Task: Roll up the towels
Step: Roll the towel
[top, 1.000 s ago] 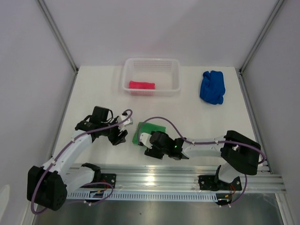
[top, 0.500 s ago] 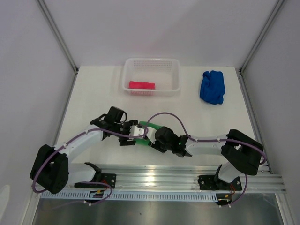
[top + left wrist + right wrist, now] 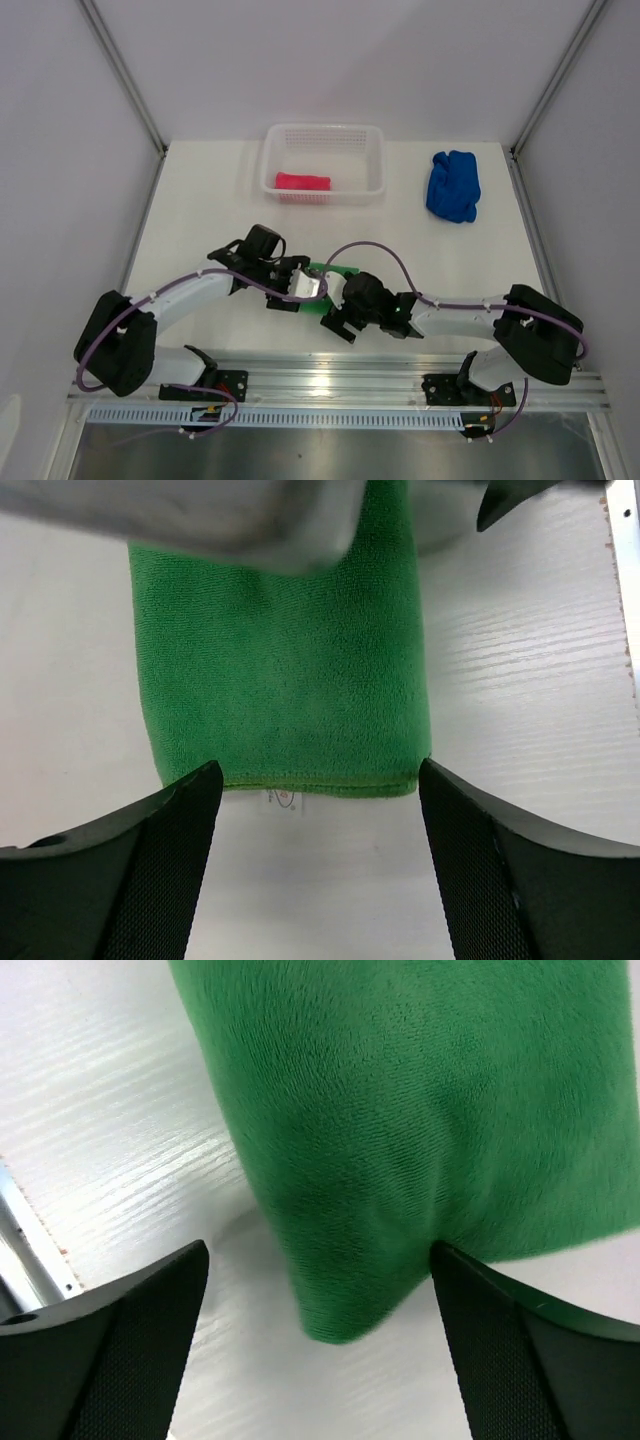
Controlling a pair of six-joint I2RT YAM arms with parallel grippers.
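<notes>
Over green towel (image 3: 280, 670) | left pincer (image 3: 318, 785) apart | right pincer (image 3: 320, 1260) apart | both arms angled inward

white table (image 3: 200, 200), pale walls (image 3: 330, 60), metal rail (image 3: 330, 380)

left tool (image 3: 317, 778) and right tool (image 3: 320, 1256) tight together, open table (image 3: 200, 200) beyond

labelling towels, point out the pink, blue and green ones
pink towel (image 3: 303, 182), top view, its middle
blue towel (image 3: 453, 186), top view, middle of the heap
green towel (image 3: 280, 670), left wrist view, centre of the cloth
</notes>
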